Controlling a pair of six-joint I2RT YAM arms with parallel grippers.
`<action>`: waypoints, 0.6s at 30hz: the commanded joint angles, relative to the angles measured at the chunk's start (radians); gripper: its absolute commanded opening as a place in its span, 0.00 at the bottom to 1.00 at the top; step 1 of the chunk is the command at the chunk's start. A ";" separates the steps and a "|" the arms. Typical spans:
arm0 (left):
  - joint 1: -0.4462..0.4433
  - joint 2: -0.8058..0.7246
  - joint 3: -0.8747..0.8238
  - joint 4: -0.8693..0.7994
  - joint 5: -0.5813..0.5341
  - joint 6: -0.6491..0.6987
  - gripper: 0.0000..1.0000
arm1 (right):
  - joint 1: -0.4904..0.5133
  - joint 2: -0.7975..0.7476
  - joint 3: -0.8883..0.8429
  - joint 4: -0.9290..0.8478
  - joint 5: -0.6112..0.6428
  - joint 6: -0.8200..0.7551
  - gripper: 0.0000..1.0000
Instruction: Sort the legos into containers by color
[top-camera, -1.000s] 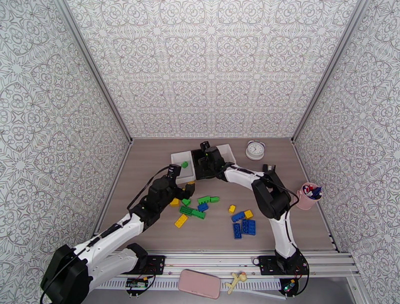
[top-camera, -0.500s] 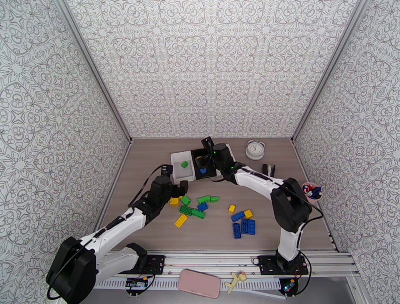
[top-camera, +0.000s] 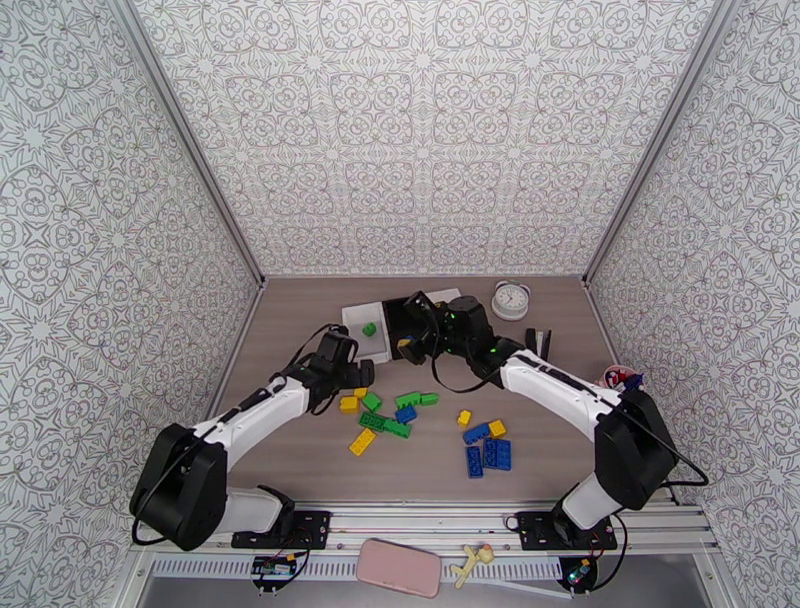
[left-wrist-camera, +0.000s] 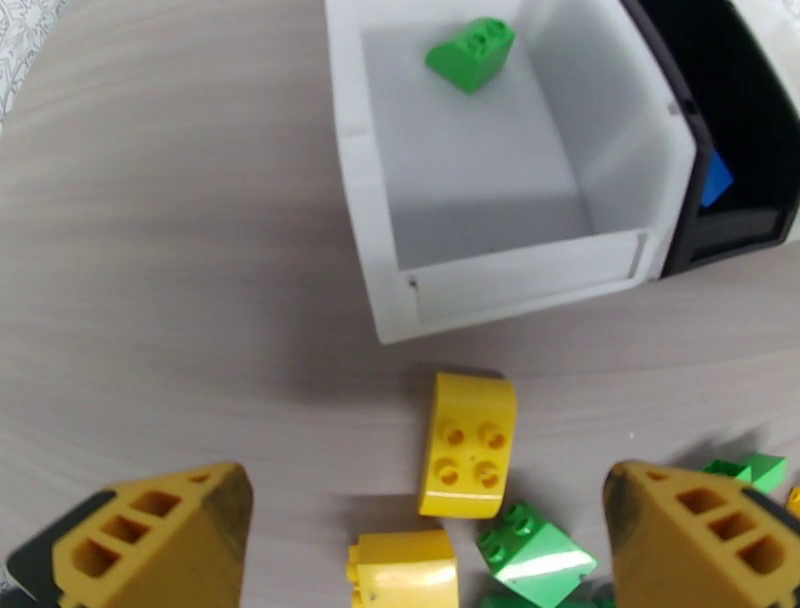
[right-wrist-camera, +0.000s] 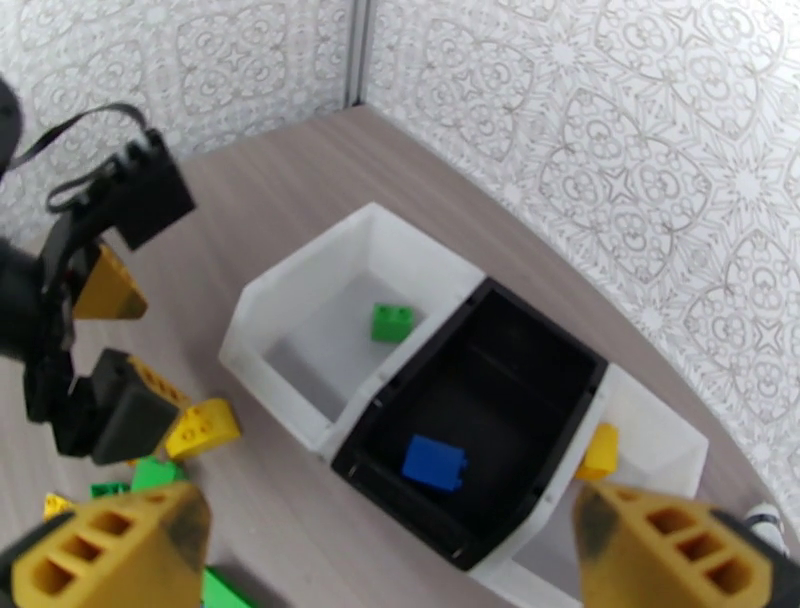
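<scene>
Glossy plastic legos (left-wrist-camera: 467, 445) sit on a matt woodgrain table (left-wrist-camera: 150, 250).

Counter (top-camera: 420, 480): grey-brown wood grain. Enclosure walls (top-camera: 420, 130): white with a grey ornamental tile pattern.

Left bin (right-wrist-camera: 275, 385): white, containing one green brick (right-wrist-camera: 392, 322). Centre bin (right-wrist-camera: 520, 360): black, containing one blue brick (right-wrist-camera: 434, 462). Right bin (right-wrist-camera: 650, 435): white, containing one yellow brick (right-wrist-camera: 600, 452).

Loose bricks (top-camera: 385, 424) on the counter: green, yellow and blue. Fingers (left-wrist-camera: 160, 535): ochre yellow with black backing. Arm links (top-camera: 255, 420): white, with black joints.

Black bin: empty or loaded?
Not empty. One blue lego lies on the floor of the black bin.
</scene>
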 joint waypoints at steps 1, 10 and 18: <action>-0.004 0.067 0.067 -0.104 0.036 -0.013 0.94 | -0.004 -0.022 -0.029 -0.046 -0.031 -0.028 1.00; -0.022 0.240 0.178 -0.132 0.067 -0.019 0.83 | -0.004 -0.021 -0.041 -0.076 -0.071 -0.040 1.00; -0.031 0.326 0.202 -0.131 0.085 -0.026 0.75 | -0.004 -0.033 -0.053 -0.097 -0.074 -0.051 1.00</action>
